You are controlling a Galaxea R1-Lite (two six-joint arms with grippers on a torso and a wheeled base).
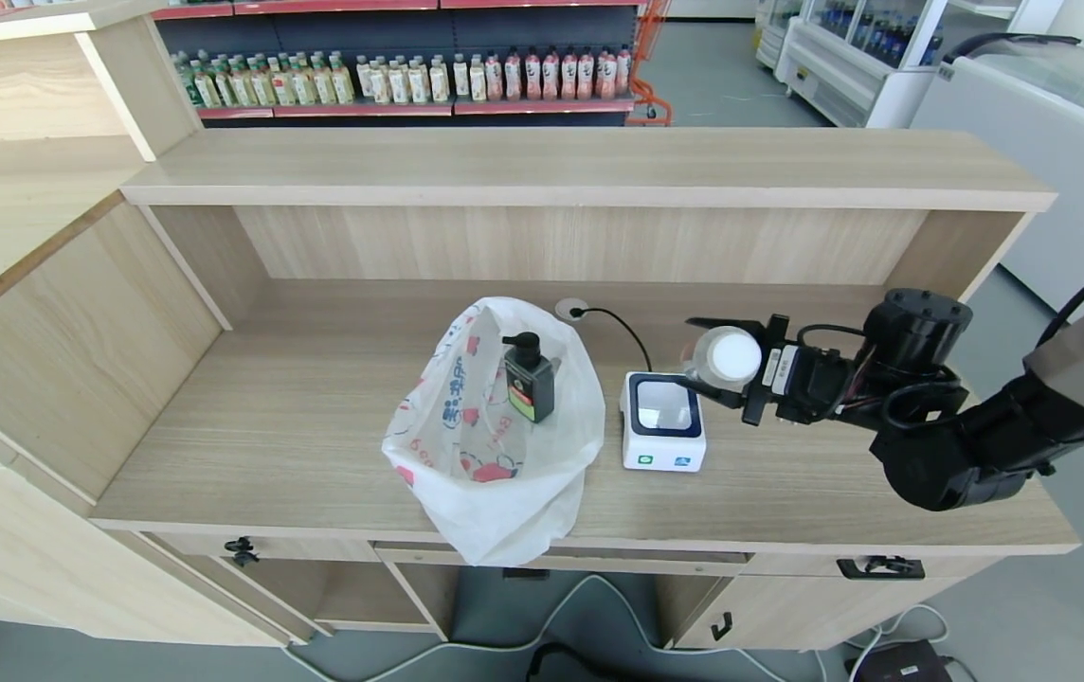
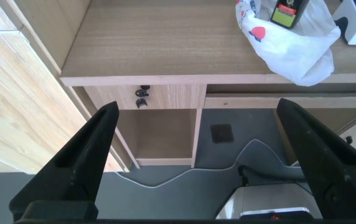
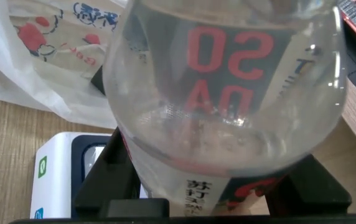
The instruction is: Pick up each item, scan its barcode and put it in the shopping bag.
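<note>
The right hand (image 1: 718,359) is clamped on a clear bottle (image 1: 733,357), one black finger above it and one below. The bottle is upright in the grip with its white round end turned toward the head camera, so most of its body is hidden behind that end and the fingers. In the right wrist view the bottle (image 3: 228,93) is so close that its top is cut off, and its red lettering shows only through the clear wall. The right arm comes in from the right side of the desk (image 1: 267,426), forearm roughly level, holding the bottle in the air just beside and above the far right corner of the white scanner (image 1: 662,420). The scanner stands on the desk, partly covered by the bottle in the wrist view (image 3: 60,174). Just to its left the white shopping bag (image 1: 495,426) sits open, its lower edge hanging over the desk's front, with a black pump bottle (image 1: 530,379) upright inside.

The left hand (image 2: 198,109) is held up before the desk front, its fingers spread wide on nothing.
</note>
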